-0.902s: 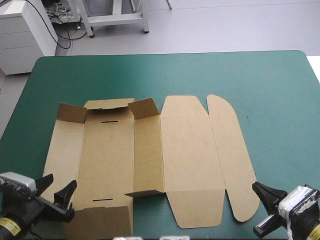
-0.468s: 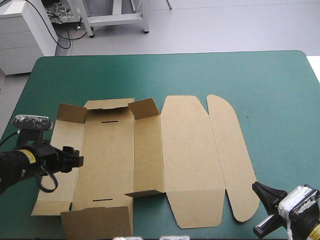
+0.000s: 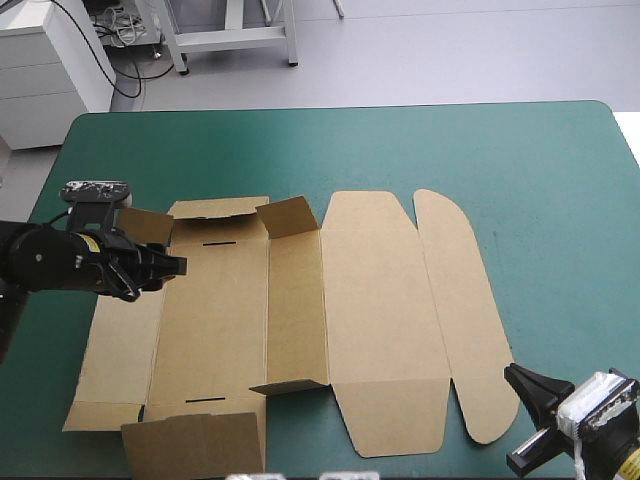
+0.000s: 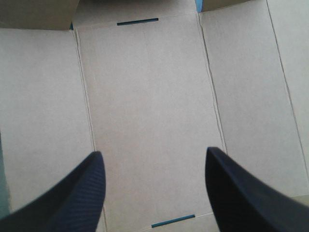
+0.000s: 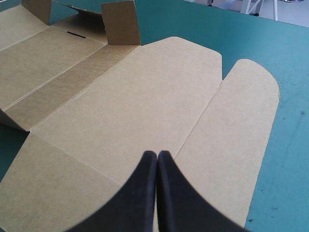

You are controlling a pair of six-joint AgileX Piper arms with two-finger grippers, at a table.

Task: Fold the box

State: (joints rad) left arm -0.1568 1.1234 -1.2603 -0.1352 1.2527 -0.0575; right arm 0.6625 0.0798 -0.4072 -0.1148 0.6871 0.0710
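We see the box as a cut brown sheet, lying almost wholly flat on the teal-green cover, with only some small flaps tilted up at the far and near ends. Our left gripper hangs over it, black fingers spread wide. Under and ahead of them lies the middle panel, with a slot at each end; the tips do not touch the board. Our right gripper has its fingers pressed together in a point, with the rounded lid flap just ahead.
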